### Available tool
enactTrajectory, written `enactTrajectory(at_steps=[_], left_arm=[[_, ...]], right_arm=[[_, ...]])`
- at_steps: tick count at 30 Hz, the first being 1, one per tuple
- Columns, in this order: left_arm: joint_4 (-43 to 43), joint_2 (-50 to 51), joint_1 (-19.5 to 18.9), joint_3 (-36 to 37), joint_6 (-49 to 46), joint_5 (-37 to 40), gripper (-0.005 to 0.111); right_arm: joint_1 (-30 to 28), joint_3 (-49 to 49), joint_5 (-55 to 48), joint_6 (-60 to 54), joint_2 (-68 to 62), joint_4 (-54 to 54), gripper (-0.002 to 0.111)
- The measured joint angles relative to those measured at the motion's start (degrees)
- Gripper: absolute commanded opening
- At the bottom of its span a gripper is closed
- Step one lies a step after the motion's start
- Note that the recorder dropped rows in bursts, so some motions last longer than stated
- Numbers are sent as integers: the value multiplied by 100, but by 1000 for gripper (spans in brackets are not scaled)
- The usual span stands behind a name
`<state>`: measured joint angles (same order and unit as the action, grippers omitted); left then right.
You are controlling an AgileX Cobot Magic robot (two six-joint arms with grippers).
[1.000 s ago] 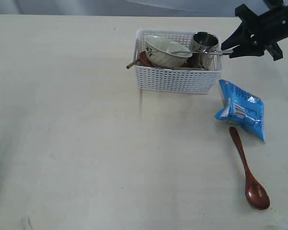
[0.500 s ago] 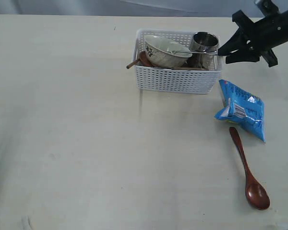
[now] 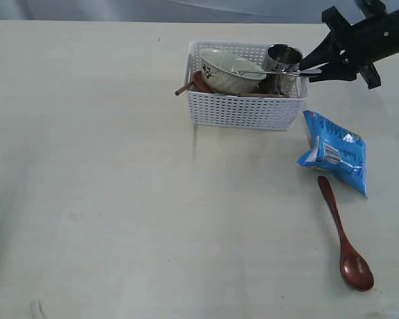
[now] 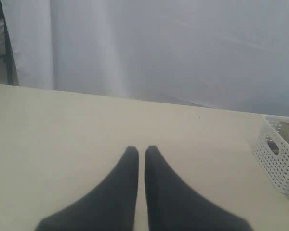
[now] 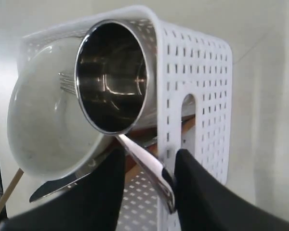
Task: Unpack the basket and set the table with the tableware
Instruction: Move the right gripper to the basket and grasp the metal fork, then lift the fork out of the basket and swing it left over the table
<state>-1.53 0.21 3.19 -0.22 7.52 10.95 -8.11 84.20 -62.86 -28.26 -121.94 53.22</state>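
Note:
The white basket (image 3: 243, 113) stands at the back of the table (image 3: 106, 186). It holds a cream bowl (image 3: 226, 72), a steel cup (image 3: 282, 60) and a silver fork (image 3: 279, 72) lying across both. A brown wooden handle (image 3: 184, 88) pokes out of its left end. My right gripper (image 3: 312, 66) is at the basket's right end, open, with the fork's handle (image 5: 156, 175) between its fingers and touching one of them. In the right wrist view the cup (image 5: 111, 77) lies beside the bowl (image 5: 43, 125). A red-brown spoon (image 3: 342, 239) lies on the table at front right. My left gripper (image 4: 141, 150) is shut and empty.
A blue snack bag (image 3: 336, 153) lies just right of the basket, between it and the spoon. The left wrist view catches a corner of the basket (image 4: 279, 163) far off to one side. A pale curtain hangs behind the table.
My right gripper has shifted a little toward the basket's right end, dipping and then rising slightly. The fork still rests on the cup and bowl. The left gripper has not moved.

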Motion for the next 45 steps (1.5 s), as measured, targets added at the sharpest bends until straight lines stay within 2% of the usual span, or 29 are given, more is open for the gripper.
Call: enactTrajectory(at_steps=[4,6,38,41,45], left_arm=[[0,0,0,0,0,0,5],[0,0,0,0,0,0,5],[12,0,0,0,0,0,5],[12,0,0,0,0,0,5],[23,0,0,0,0,0,5]], right_arm=[[0,0,0,0,0,0,11],[0,0,0,0,0,-15,6],[-24,22,-112,-81,38,126,6],[-24,37,-112,-96,101,126,-1],[-24,345,-346,-109,124,127,-1]])
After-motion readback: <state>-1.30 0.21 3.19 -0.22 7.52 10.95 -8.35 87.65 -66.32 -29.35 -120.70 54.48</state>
